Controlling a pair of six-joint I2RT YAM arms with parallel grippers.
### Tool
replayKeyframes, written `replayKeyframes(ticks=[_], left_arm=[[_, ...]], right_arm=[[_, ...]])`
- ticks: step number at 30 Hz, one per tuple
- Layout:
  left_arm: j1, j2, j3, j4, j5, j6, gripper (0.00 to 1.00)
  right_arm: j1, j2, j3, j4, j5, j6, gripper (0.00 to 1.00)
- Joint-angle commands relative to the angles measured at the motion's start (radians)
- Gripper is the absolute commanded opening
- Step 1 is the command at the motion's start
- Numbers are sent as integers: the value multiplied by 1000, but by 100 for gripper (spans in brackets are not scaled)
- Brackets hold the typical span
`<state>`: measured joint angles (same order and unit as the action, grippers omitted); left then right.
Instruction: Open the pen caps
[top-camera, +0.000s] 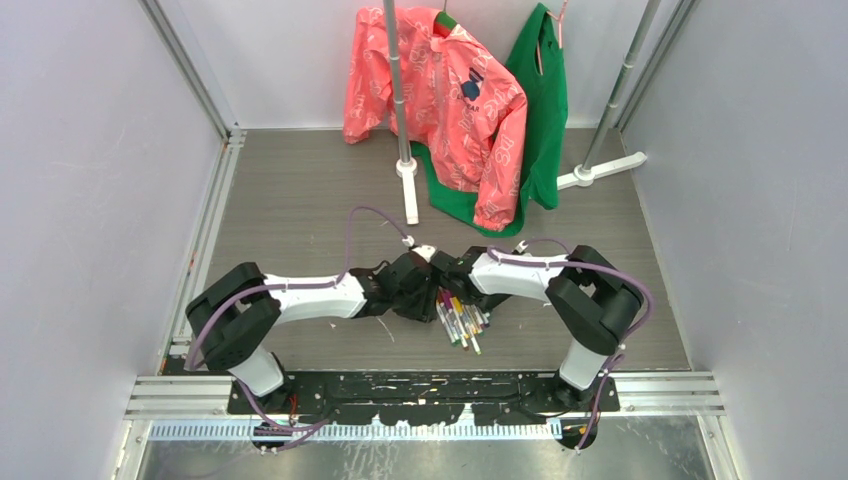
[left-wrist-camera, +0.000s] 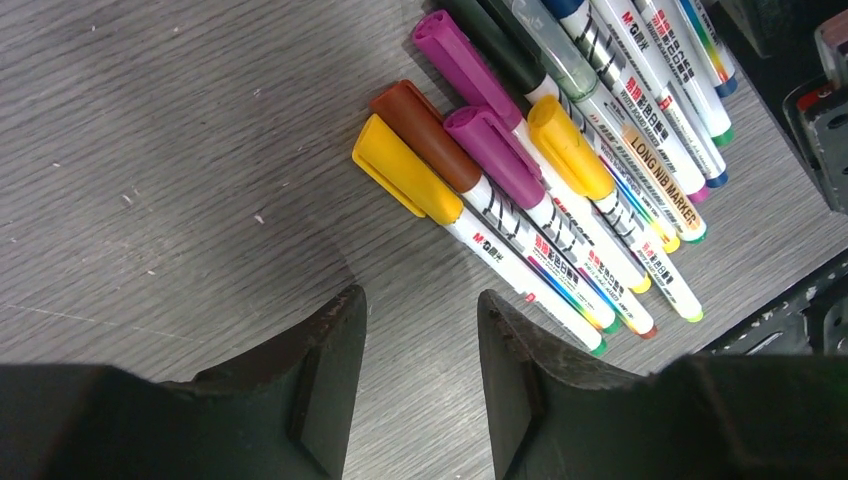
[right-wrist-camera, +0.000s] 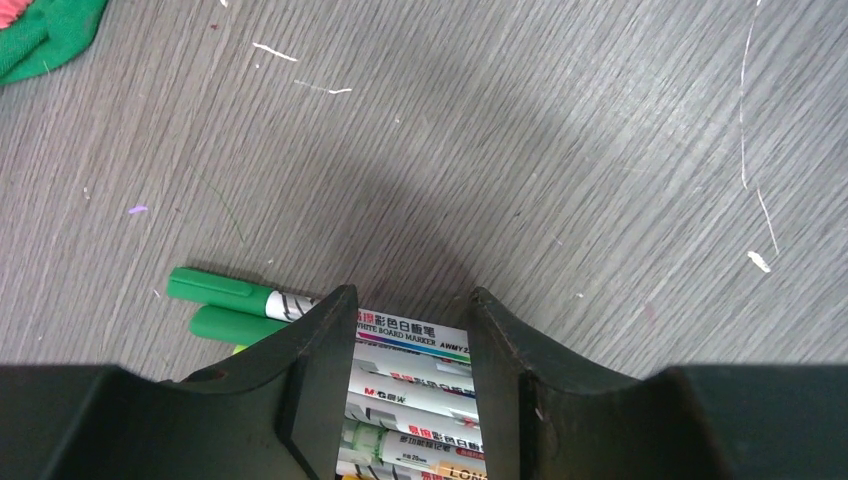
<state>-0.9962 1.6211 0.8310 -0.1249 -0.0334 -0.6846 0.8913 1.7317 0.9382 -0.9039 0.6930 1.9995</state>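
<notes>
The pens (top-camera: 460, 318) lie bunched on the bench (left-wrist-camera: 150, 150), all capped. Left jaws stand apart, empty, just short of the yellow cap (left-wrist-camera: 405, 180); right jaws hang apart over white barrels (right-wrist-camera: 410, 365). Best to single out one pen: right clamps its barrel, left pulls the cap straight off

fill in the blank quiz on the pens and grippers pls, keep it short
The left gripper has its jaws ___, with nothing between them.
The pen cap nearest those jaws is ___.
Left of the right gripper lie two ___ caps.
Missing words: open; yellow; green.
</notes>
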Motion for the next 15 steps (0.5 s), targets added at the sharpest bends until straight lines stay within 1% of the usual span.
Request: replayKeyframes(ticks=[1,5,9,15], left_arm=[[2,12,-21,20,-23,79,49],[14,-17,-21,-23,-46,71,49],[28,-65,-19,-54,-77,70,50],[47,-163,-16,-97,-139,68,54]], right_arm=[[114,117,-66,28,-196,48,51],[113,92,-76,-26,-159,32,52],[107,55,-88,-73,-107,-5,55],[57,-40,-100,-105,-9,-124,61]])
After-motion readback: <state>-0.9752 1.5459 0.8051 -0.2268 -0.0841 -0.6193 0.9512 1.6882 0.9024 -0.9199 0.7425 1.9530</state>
